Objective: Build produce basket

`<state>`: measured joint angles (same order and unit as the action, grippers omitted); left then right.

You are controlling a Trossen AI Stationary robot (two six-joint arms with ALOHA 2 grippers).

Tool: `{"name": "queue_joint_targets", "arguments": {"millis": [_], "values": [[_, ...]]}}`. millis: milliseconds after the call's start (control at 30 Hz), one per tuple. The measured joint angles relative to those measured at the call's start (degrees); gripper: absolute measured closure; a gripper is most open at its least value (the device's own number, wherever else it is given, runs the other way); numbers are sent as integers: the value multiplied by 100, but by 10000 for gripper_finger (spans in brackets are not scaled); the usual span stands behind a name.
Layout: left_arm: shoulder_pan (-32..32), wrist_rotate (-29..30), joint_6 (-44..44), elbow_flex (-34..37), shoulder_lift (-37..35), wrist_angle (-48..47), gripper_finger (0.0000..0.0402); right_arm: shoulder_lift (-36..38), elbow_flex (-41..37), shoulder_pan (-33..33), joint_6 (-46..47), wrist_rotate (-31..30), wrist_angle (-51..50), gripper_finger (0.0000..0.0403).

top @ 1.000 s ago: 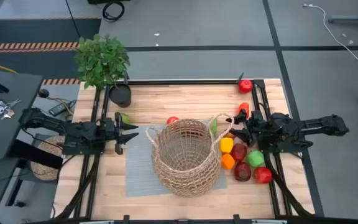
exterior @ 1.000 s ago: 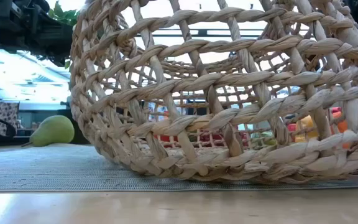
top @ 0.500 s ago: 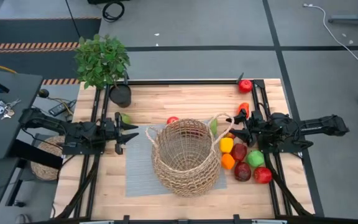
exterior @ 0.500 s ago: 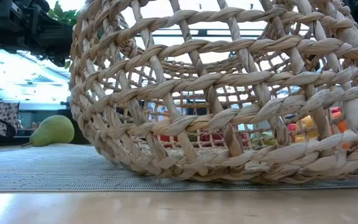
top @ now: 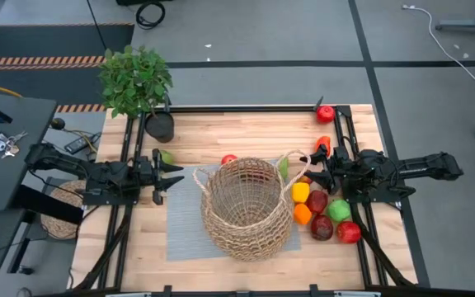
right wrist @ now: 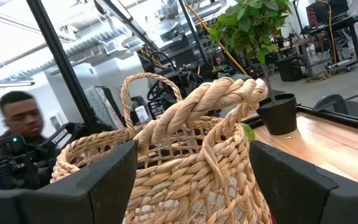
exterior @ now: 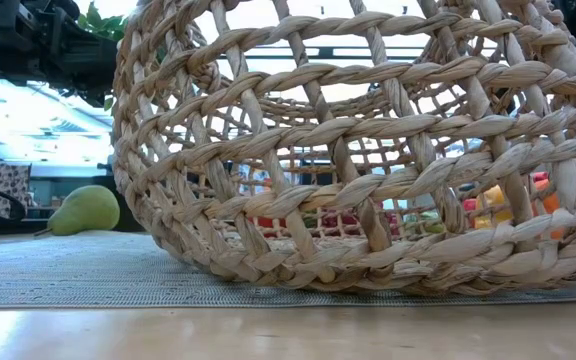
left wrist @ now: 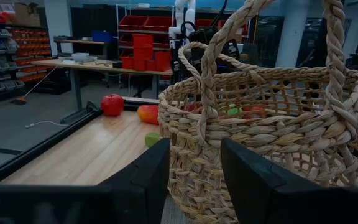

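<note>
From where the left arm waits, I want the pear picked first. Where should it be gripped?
Grip the pear across its wide round belly, coming down from above. It lies on its side on the mat edge beside the left gripper, thin stem end out, with open space around it.

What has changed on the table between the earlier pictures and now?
Nothing has visibly changed. The basket stands on the grey mat, empty as before. The left pincer and right pincer wait open on either side of it, and the fruit pile and the pear lie where they were.
</note>
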<state>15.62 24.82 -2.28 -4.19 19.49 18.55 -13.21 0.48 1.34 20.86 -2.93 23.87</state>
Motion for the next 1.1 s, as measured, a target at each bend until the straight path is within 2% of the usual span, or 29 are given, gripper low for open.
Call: {"name": "queue_joint_targets", "arguments": {"millis": [600,900,1000,1100], "values": [[-1,-2,-24,0,0,14,251,-2,2,-2,0,2,1,90],[-7,0,-1038,-1,-1,192,249,-1,1,-1,-1,0,1,90],[-7,0,-1074,-1,-2,27,247,0,1,-2,0,0,1,90],[-7,-42,-1678,0,0,-284,249,0,0,0,0,0,0,90]]}}
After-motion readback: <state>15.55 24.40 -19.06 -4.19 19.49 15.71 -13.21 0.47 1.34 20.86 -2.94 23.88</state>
